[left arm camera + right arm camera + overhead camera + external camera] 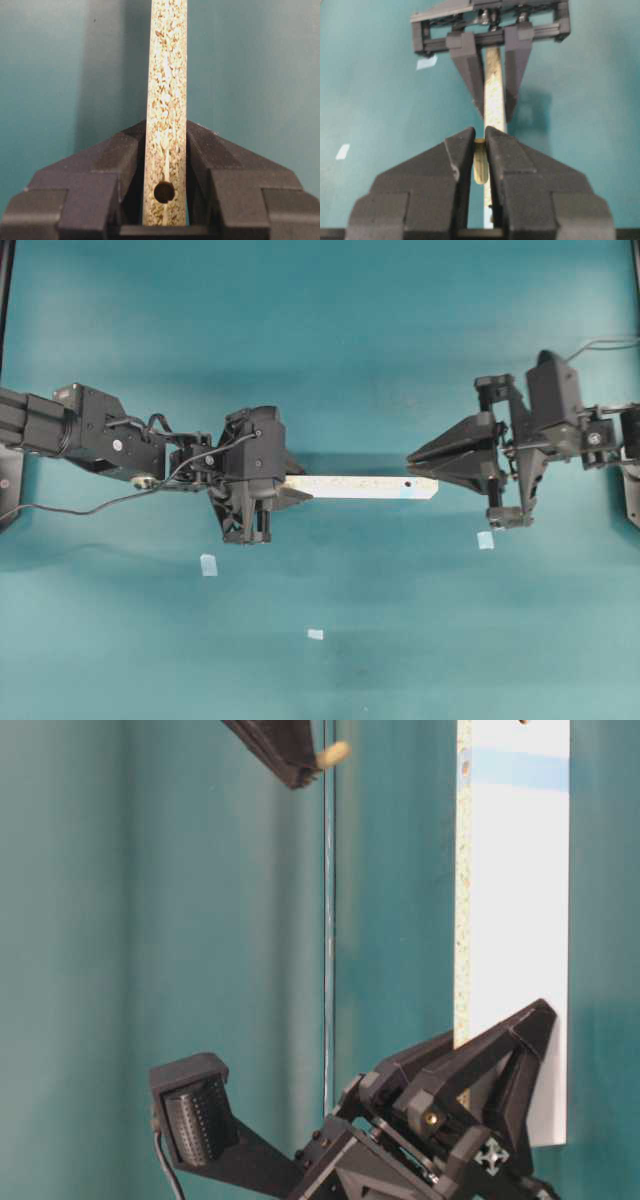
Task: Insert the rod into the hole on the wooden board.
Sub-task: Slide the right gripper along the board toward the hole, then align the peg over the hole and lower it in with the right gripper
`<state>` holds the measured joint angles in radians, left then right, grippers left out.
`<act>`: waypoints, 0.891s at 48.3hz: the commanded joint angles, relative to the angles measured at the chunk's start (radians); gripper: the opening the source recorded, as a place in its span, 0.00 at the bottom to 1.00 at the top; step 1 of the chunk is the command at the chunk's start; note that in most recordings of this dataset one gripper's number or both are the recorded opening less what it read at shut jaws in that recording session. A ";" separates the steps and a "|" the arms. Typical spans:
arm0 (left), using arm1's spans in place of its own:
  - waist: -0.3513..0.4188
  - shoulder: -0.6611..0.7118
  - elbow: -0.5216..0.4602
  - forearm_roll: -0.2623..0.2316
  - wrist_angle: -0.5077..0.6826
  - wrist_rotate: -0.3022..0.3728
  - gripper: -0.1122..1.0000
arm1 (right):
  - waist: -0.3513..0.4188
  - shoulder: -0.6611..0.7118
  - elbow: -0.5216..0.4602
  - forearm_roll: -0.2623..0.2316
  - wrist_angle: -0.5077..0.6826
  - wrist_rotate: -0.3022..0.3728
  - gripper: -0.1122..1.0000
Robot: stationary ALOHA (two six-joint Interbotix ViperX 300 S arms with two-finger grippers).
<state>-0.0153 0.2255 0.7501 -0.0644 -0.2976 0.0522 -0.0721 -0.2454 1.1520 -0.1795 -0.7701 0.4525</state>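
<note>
The wooden board (360, 487) is resting on the table, with its left end in my left gripper (295, 485). The left wrist view shows that gripper (166, 125) shut on the speckled board (167, 75), with the plain-end hole between the jaws. The hole (408, 483) by the light-blue patch (520, 768) is at the free right end. My right gripper (411, 457) is shut on the rod (480, 162), a short cream dowel that pokes from its tip (333, 755). The rod is beside that end, apart from the board (515, 920).
Three pale-blue tape squares lie on the teal table: one at front left (208, 564), one at front middle (315, 634), one under the right arm (485, 540). The left gripper's frame (490, 30) faces the right wrist camera along the board (495, 95).
</note>
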 commanded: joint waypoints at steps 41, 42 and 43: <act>-0.005 -0.023 -0.018 0.003 0.040 0.003 0.38 | -0.005 0.307 0.023 0.035 -0.436 -0.075 0.19; -0.005 -0.025 -0.018 0.003 0.041 0.003 0.38 | -0.006 0.308 0.023 0.037 -0.436 -0.080 0.19; -0.005 -0.023 -0.018 0.003 0.041 0.003 0.38 | -0.005 0.310 0.025 0.038 -0.437 -0.081 0.19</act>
<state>-0.0169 0.2240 0.7378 -0.0644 -0.2623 0.0522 -0.0736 0.0690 1.1858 -0.1457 -1.1904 0.3774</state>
